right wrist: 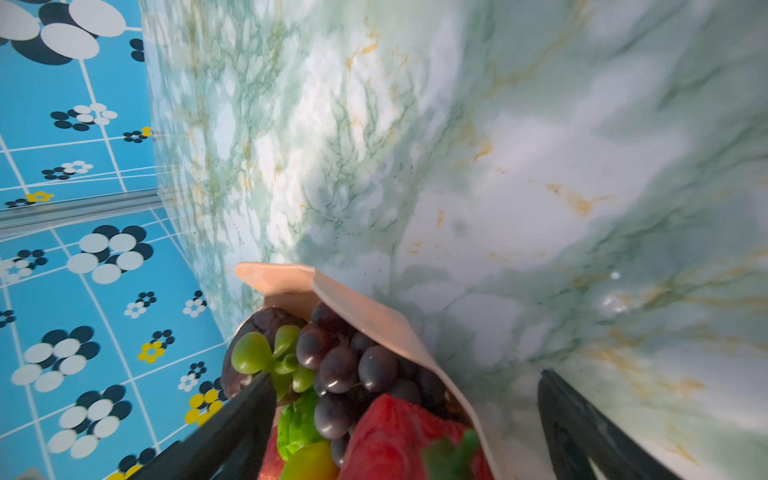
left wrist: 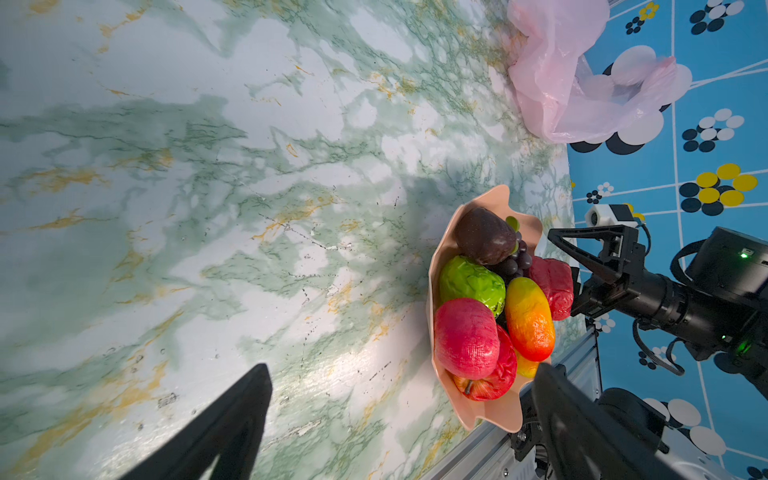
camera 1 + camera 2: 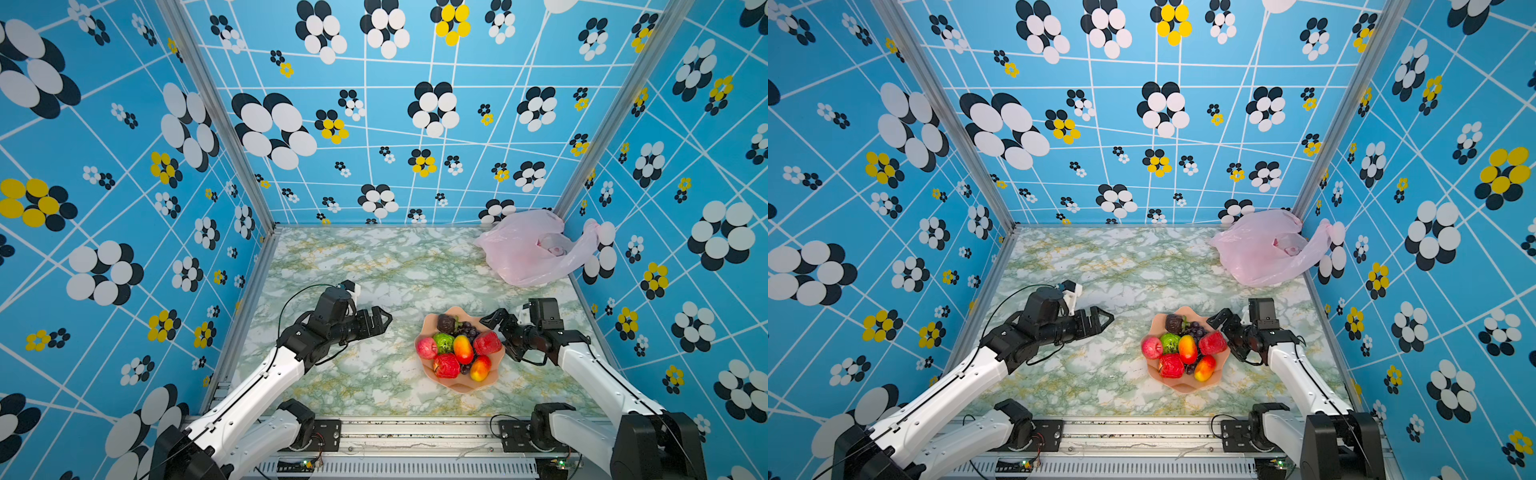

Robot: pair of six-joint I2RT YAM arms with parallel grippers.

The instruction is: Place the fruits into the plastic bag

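**Left gripper** (image 3: 384,322): jaws spread wide, nothing between them. It hangs above bare table (image 3: 374,266), pointing toward the bowl (image 3: 461,388) and stopping well short of its rim. The left wrist view shows both fingers (image 2: 241,415) far apart, with tabletop and part of the bowl showing in the gap.

**Right gripper** (image 3: 497,337): jaws likewise spread wide, grasping nothing. It stands at the bowl's right edge. In the right wrist view one finger (image 1: 241,419) lies over the fruits by the grapes (image 1: 345,374). The other lies over the table outside the rim. Contact with the bowl or its contents cannot be told.

**Fruits** (image 3: 457,349): all in the bowl, on the near right part of the table. Visible items:
- two apples
- green fruit (image 3: 444,343)
- two mangoes (image 3: 463,349)
- strawberry
- grapes
- brown piece (image 3: 446,323)

**Bag** (image 3: 528,249): crumpled in the far right corner, one handle draped against the wall (image 3: 623,208). It is well apart from the bowl and from both grippers.
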